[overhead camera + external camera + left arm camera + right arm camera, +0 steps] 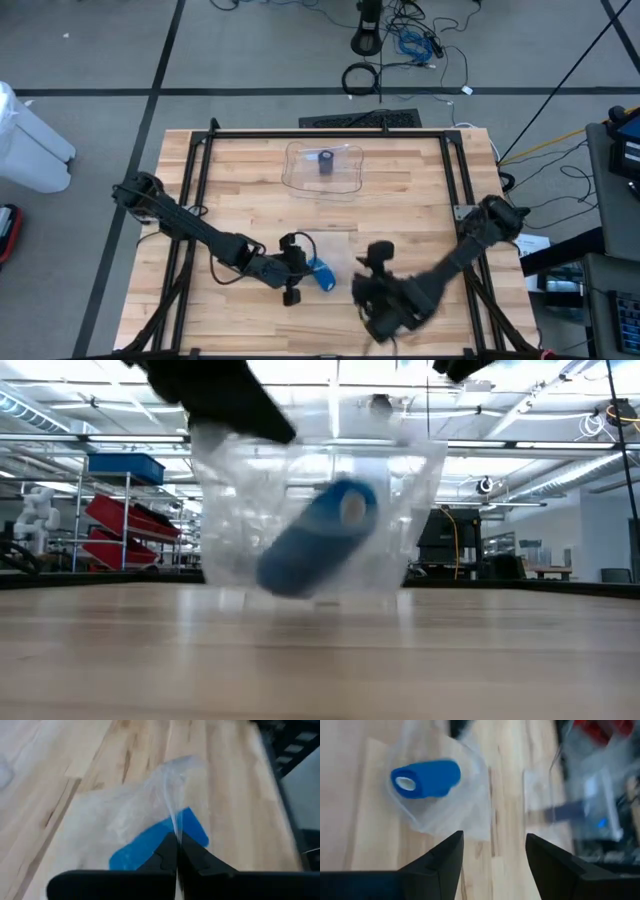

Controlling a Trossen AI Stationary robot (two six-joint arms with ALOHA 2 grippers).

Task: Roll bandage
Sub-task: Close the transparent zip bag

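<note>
A blue bandage roll (pixel 322 274) lies inside a clear plastic bag (pixel 125 815) near the table's front middle. My left gripper (pixel 304 268) reaches in from the table's left and is shut on the bag. The low view shows the roll (pixel 320 535) tilted inside the bag (pixel 400 510), whose bottom is close to the tabletop. To the right of the roll, my right gripper (pixel 368 285) is open with nothing between its fingers. In the right wrist view the roll (pixel 425 779) lies ahead of that gripper (pixel 495 837), apart from it. My left gripper pinches a raised fold of the clear bag (pixel 176 822) between its two shut fingers, right beside the blue roll. The fingers slant down from the table's left. The plastic rises to a peak at the fingers, and the roll lies tilted in the bag below them.
A clear shallow tray (pixel 300 175) with a dark roll (pixel 327 163) in it stands at the far middle of the table. Black frame rails (pixel 455 190) run along the table's left, right and far sides. Bare wood lies between the tray and the bag.
</note>
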